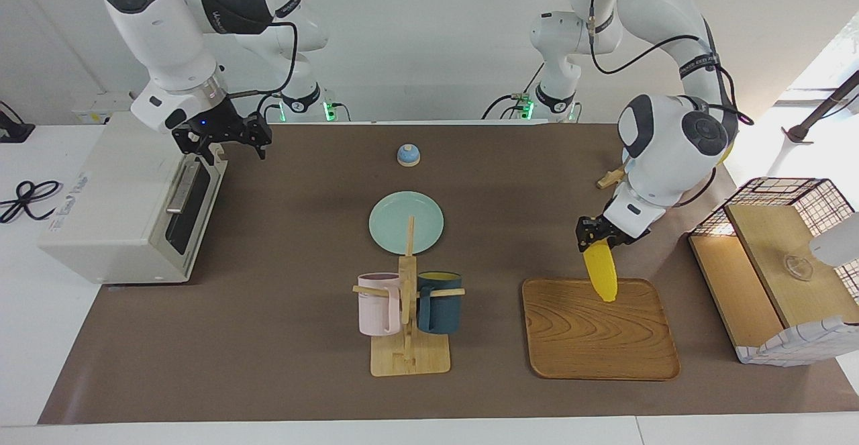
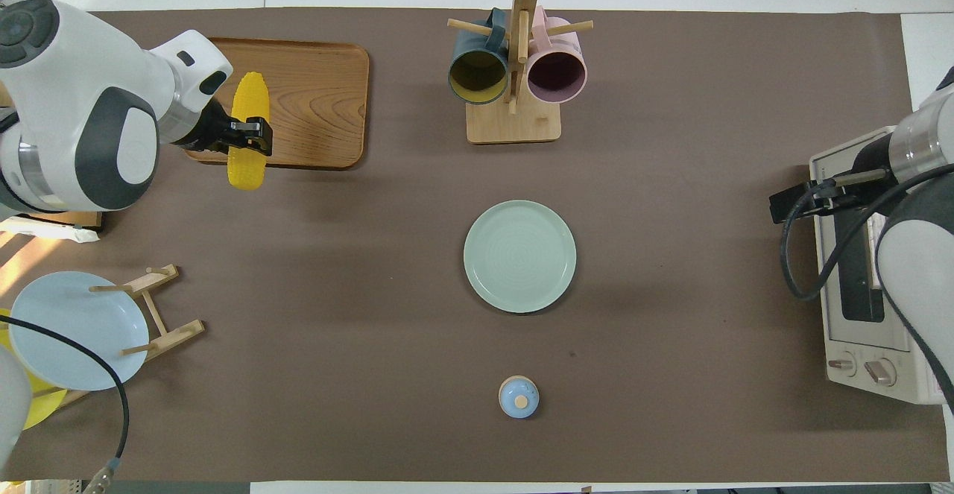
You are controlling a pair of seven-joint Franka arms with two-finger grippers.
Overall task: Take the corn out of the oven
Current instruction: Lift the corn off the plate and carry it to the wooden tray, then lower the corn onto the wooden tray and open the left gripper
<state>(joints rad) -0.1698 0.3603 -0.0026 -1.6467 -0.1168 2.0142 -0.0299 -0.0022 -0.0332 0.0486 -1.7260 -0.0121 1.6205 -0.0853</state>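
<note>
Open mat for you between the oven (image 1: pixel 127 210) and the mug rack (image 1: pixel 408 311), broken only by the green plate (image 1: pixel 406 222) and small blue lid (image 1: pixel 408 155). Right gripper (image 1: pixel 225 137) hangs over the oven's door edge. Left gripper (image 1: pixel 599 233) with the corn (image 1: pixel 600 270) occupies the air over the wooden tray (image 1: pixel 599 331); basket (image 1: pixel 778 264) and plate stand (image 2: pixel 89 330) flank it

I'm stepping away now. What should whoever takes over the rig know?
Left end effector: shut on the corn, which hangs over the wooden tray's edge nearer the robots.
Right end effector: open, over the oven's door, holding nothing.
Done: corn is out of the oven, oven door is shut.
Left: set the corn down, likely on the tray, and release.
</note>
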